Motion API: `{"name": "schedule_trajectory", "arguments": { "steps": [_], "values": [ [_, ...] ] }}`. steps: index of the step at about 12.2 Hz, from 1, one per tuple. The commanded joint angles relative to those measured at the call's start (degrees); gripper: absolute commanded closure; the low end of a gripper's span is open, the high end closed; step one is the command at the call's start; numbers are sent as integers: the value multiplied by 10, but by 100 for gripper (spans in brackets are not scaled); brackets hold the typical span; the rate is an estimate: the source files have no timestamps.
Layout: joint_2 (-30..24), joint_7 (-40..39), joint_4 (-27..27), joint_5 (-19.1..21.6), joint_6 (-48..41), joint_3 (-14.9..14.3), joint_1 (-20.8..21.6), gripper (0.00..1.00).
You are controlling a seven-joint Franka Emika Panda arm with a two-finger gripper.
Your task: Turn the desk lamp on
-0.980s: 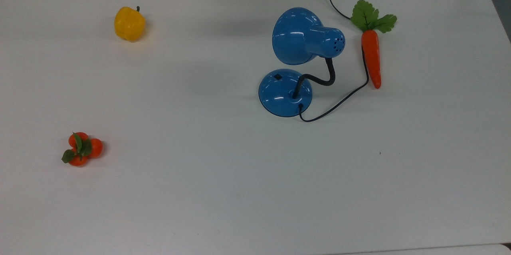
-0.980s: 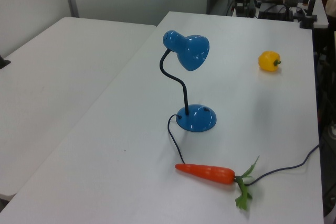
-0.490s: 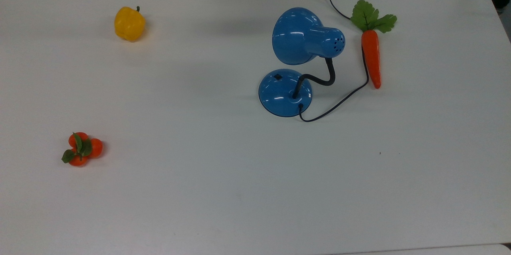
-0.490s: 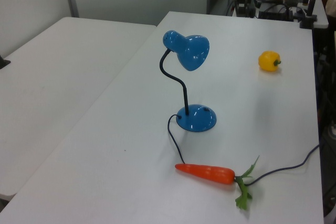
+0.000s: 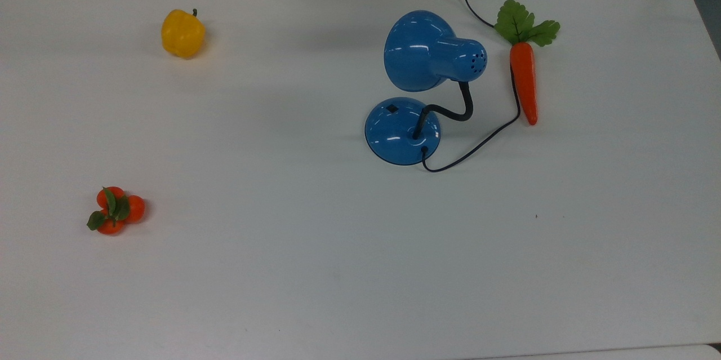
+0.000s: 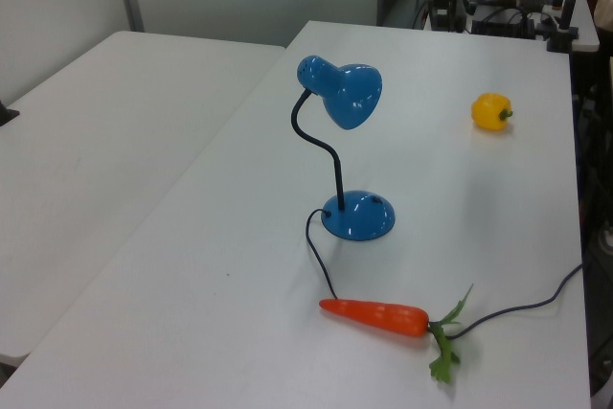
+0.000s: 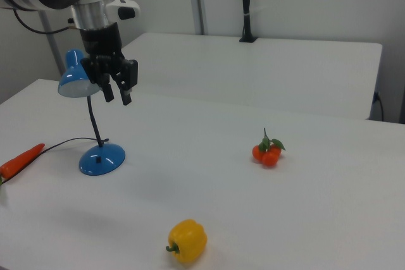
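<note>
Reaching: the tool (image 7: 117,90) hangs high over the table's edge, fingers parted, holding nothing.
Lamp: the desk lamp (image 5: 403,130) stands mid-counter (image 5: 293,270), just right of the top view's centre.
Aim: lower 1 fingertip onto the switch (image 5: 392,108), clear of the shade.
Nearby: carrot (image 5: 524,81) on the cord (image 5: 479,146); pepper (image 5: 182,33) and tomatoes (image 5: 114,209) well apart.

white table (image 5: 338,270) | desk lamp (image 5: 401,132) | carrot (image 5: 524,81) | yellow pepper (image 5: 182,34) | tangerines (image 5: 115,210)
</note>
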Motion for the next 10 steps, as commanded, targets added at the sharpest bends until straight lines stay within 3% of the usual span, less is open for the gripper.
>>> {"name": "schedule_trajectory", "arguments": {
  "steps": [1,7,10],
  "values": [
    [4,-16,13,8,-17,-2,-4,100],
    [3,-53,-16,11,-6,1,-3,100],
    [-30,-64,-132,11,112,6,10,100]
  ]
}}
